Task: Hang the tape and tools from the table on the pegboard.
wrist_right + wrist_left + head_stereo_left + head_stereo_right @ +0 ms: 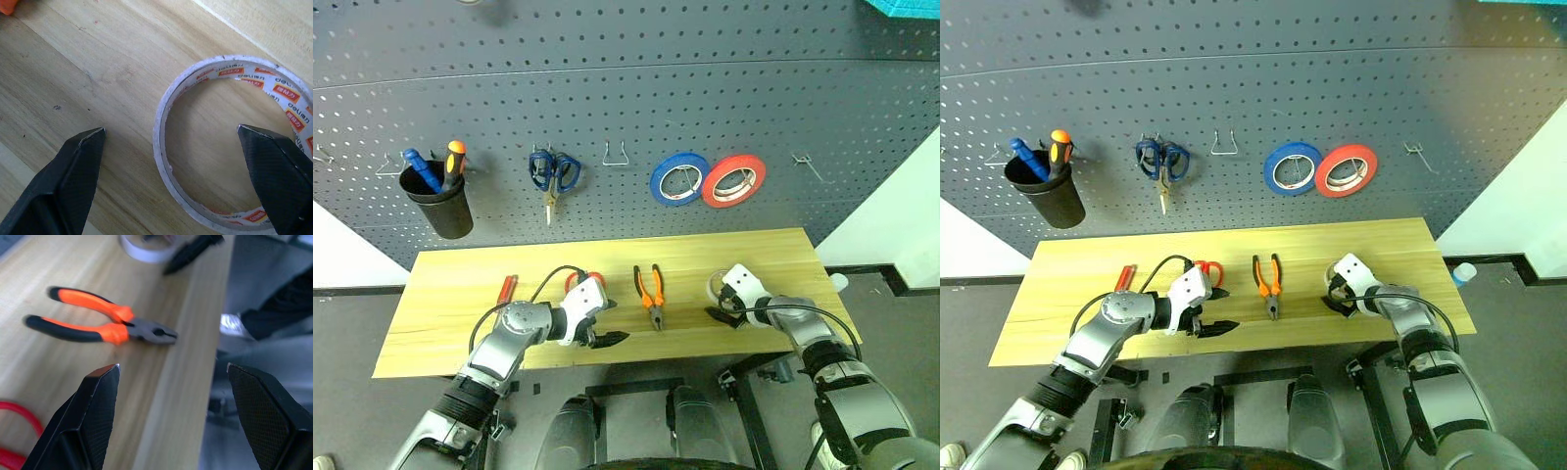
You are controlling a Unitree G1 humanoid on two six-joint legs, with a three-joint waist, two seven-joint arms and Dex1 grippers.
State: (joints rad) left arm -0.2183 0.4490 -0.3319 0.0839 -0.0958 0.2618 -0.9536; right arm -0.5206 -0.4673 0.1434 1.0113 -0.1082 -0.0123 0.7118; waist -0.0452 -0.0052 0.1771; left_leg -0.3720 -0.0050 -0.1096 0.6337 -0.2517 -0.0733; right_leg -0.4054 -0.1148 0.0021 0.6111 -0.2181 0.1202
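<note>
Looking down from the head camera, we see the table set against the pegboard, where blue-handled scissors, a blue roll and a red roll hang beside a black cup. The red utility knife lies toward the left end, with bare wood around it. The left gripper hangs at the near edge, over the red-handled scissors; the pliers lie alone mid-table. The right gripper sits at the tape, near the right end.

From the left wrist, our black fingers stand wide apart and empty, one over wood, one past the table's edge; the pliers lie beyond, clear all round.

From the right wrist, our fingers spread wide, one outside the tape's ring, one inside it, apparently not yet touching. The core bears red-and-white labels reading what looks like "deli".
</note>
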